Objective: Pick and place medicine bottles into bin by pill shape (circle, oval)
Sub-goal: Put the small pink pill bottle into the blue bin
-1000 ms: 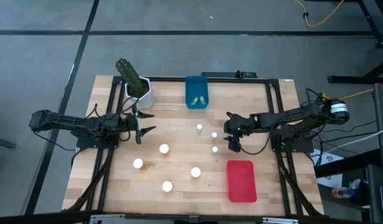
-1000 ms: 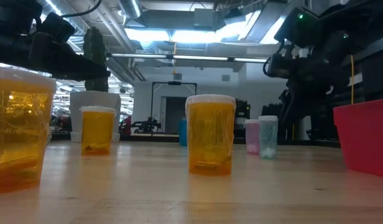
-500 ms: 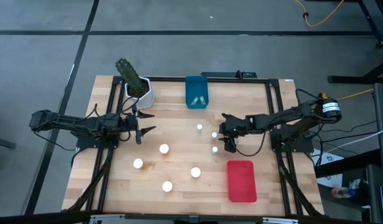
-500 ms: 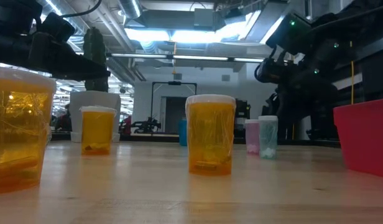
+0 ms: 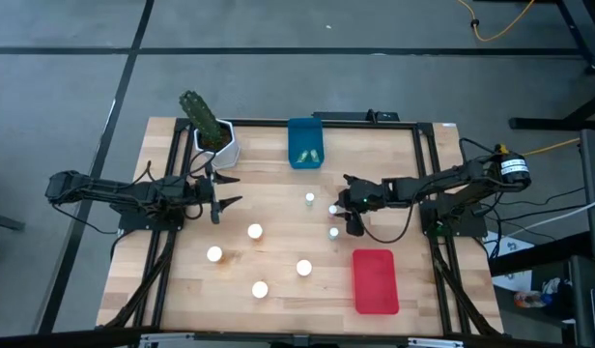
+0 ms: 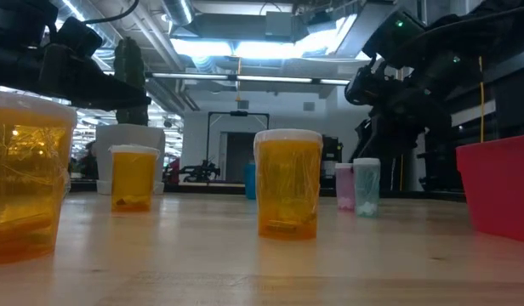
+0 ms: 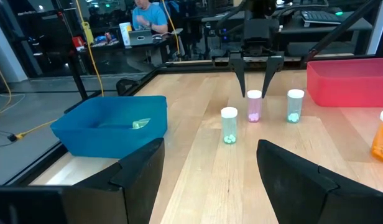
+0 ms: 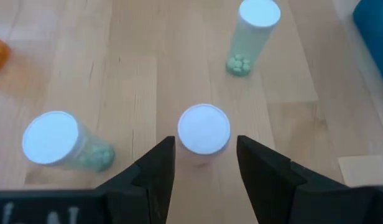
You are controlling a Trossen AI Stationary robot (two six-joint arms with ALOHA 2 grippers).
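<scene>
Three small white-capped bottles (image 5: 333, 209) stand upright at mid table, and two more lie in the blue bin (image 5: 305, 143). Several larger orange bottles (image 5: 255, 231) stand nearer the front. My right gripper (image 8: 205, 143) is open; its two fingers stand on either side of the middle small bottle, a pinkish one (image 8: 204, 129), with a gap on each side. The other two small bottles (image 8: 51, 140) (image 8: 257, 25) stand beside it. My left gripper (image 5: 221, 204) is open and empty, at the table's left near the cactus pot (image 5: 215, 135).
The red bin (image 5: 375, 281) sits at the front right, close to my right arm. The blue bin sits at the far middle. The orange bottles (image 6: 287, 183) stand spread over the front middle. A person shows in the room beyond the table in the left wrist view (image 7: 148, 15).
My right gripper has gone toward the table's left, up to the small bottles, and its open fingers now stand around the middle one. The bottles have not moved.
</scene>
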